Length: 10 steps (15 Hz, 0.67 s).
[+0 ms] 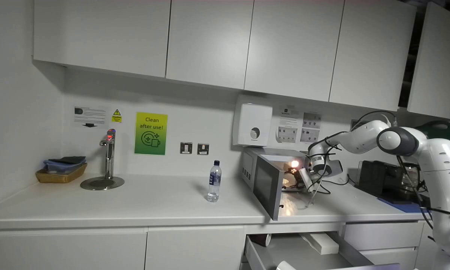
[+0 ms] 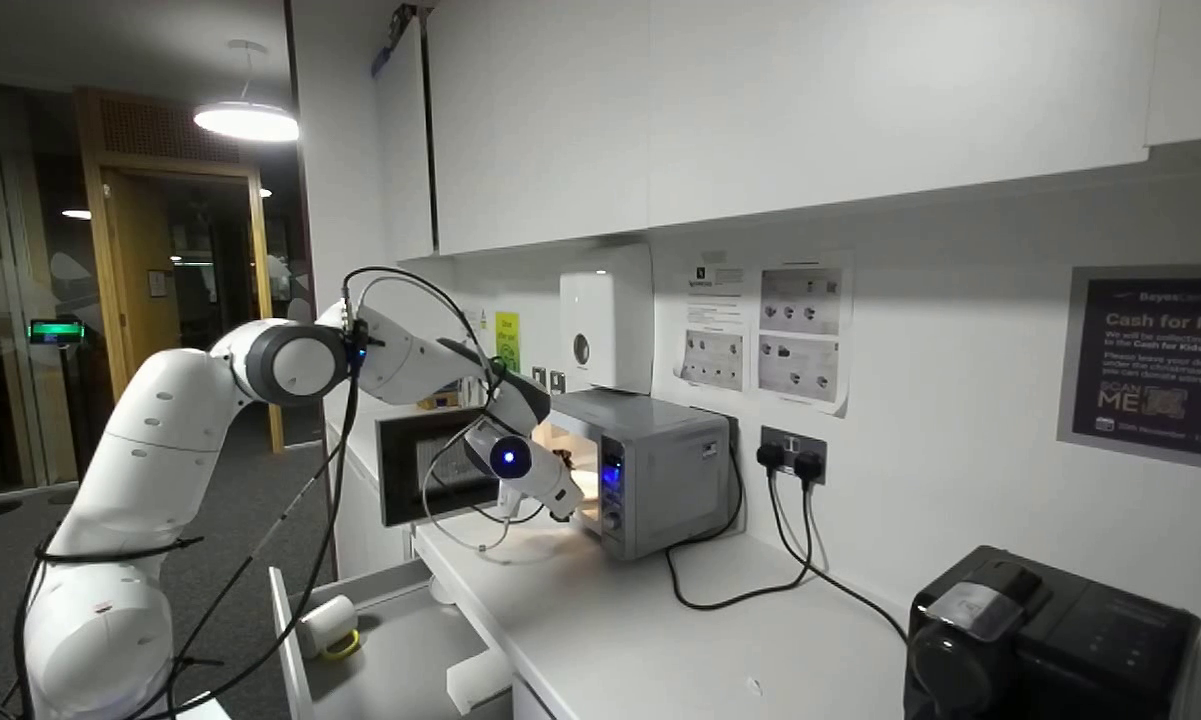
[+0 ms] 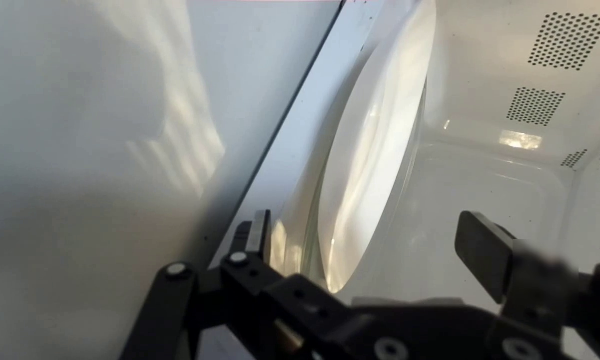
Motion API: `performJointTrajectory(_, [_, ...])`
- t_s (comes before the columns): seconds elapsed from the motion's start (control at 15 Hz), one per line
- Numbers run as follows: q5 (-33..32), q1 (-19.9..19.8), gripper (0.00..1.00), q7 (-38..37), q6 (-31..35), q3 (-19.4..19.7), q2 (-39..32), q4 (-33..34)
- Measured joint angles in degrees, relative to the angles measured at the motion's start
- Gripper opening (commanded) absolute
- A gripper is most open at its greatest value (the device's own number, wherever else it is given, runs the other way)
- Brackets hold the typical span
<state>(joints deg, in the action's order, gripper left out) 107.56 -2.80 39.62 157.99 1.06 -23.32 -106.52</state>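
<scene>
From the wrist view, I record the gripper (image 3: 365,225) spread and empty, the white dish (image 3: 374,150) ahead between its fingers (image 3: 482,255), foreshortened outline running long toward upper right.

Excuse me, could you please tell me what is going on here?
A robot arm is working at an open microwave, with its gripper beside a white dish inside. The jaws stand wide apart and hold nothing. Below the counter, a drawer is pulled out, with a white mug lying in it.
</scene>
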Motion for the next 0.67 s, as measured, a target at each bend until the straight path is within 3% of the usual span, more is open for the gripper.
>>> performJointTrajectory(0.33, [-0.1, 0.4, 1.00, 0.0, 0.0, -0.3, 0.7, -0.8])
performJointTrajectory(0.67, [-1.1, 1.1, 1.00, 0.0, 0.1, -0.4, 5.0, -6.9])
